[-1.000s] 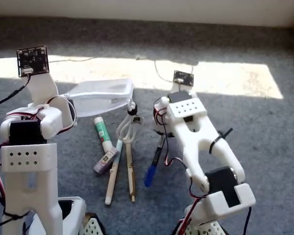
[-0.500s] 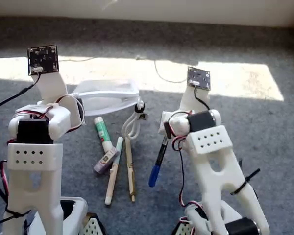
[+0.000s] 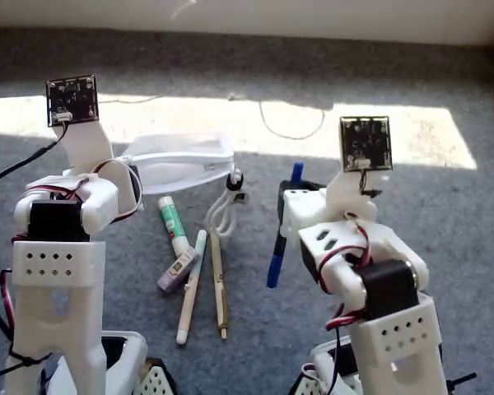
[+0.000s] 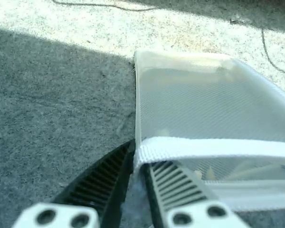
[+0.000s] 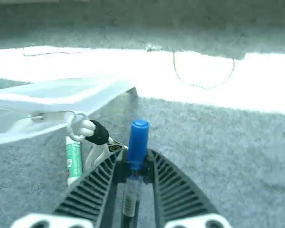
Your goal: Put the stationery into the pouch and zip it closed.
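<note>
left fingers (image 4: 102,183) pinch the pouch (image 4: 204,104). right fingers (image 5: 92,187) hold the blue pen (image 5: 137,137). more pens (image 3: 191,288) wait lower middle; not zipped.

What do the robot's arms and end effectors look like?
The left arm and right arm are white plastic with rows of small round holes, black servo motors and loose red and black wires. Each wrist carries a square black camera board. The left end effector and right end effector have ribbed fingers.

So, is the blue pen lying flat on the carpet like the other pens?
No, the blue pen is clamped in the right gripper, which holds it steeply tilted up rather than flat.
</note>
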Available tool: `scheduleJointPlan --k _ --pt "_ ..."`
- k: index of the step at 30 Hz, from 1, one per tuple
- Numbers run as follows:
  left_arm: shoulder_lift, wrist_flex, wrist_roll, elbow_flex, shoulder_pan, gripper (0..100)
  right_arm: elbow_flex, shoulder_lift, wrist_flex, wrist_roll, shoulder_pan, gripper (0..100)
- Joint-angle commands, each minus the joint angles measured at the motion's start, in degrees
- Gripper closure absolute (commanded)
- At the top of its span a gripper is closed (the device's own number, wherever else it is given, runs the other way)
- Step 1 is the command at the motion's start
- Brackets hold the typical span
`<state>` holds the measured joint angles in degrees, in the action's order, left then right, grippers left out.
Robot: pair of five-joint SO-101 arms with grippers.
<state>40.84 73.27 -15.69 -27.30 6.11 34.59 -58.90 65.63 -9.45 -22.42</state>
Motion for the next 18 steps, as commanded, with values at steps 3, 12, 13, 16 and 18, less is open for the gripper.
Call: scheduleJointPlan --k 3,12,13,16,18 --pt "-0.3 -1.3 -0.3 2.2 -0.8 99 -2.6 -3.7 -8.0 3.3 -7.1 99.4" --pt "-0.3 -0.9 1.1 5.9 -0.8 99 -2.6 -3.8 -22.5 3.4 -14.7 99.4" --pt "-0.3 -0.9 1.1 5.9 -0.8 99 -2.6 -3.8 -24.1 3.4 -15.5 99.4" --pt "-0.3 -0.9 1.1 6.0 -0.8 99 -2.6 -3.7 -28.8 3.5 -17.7 99.4" --pt "-0.3 -0.9 1.2 6.0 -0.8 99 -2.6 -3.7 -31.4 3.5 -19.2 99.4"
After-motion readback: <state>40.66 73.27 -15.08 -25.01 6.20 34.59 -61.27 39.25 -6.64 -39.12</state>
